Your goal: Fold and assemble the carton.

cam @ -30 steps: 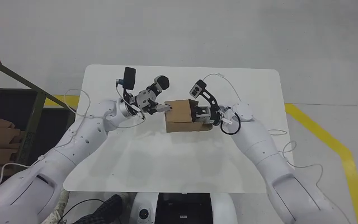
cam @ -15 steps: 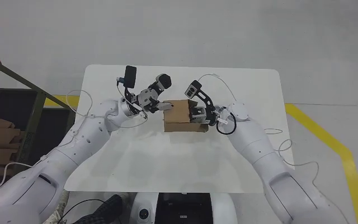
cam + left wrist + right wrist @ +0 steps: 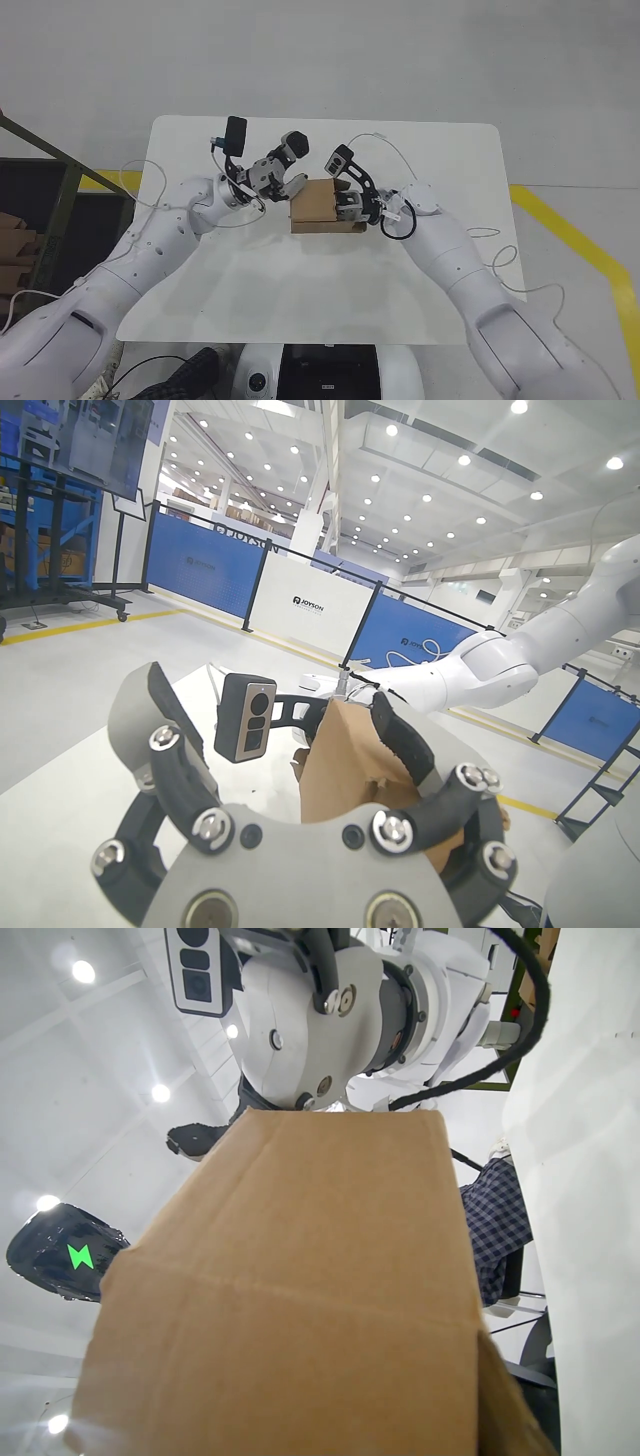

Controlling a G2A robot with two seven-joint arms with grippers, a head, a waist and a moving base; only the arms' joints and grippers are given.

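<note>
The carton (image 3: 318, 203) sits over the middle of the table (image 3: 430, 290), lengthwise between the two grippers. It is formed into a box shape, with a score line across one panel. Its underside is clear of the tabletop.

Caution: support appears one-sided. The right gripper (image 3: 347, 206) looks closed across one end of the carton. The left gripper (image 3: 295, 166) is spread wide. The carton's opposite end lies at the outer side of one of its fingers (image 3: 400, 740), and the other finger is well apart from the cardboard. A push from the left gripper probably levers the carton about the right-hand grip, so the box may twist, skew out of square or slide out. A push off the score line is likely to crease the panel instead of folding the flap. The cardboard edge beside the left palm looks ragged and may tear under load. The grippers are near each other, so over-travel risks contact between them.

Pose: the left arm lies across the table from the robot's left, forearm angled inward, wrist aimed along the carton. The right arm mirrors it, with the wrist sighting down the panel toward the left gripper.
</note>
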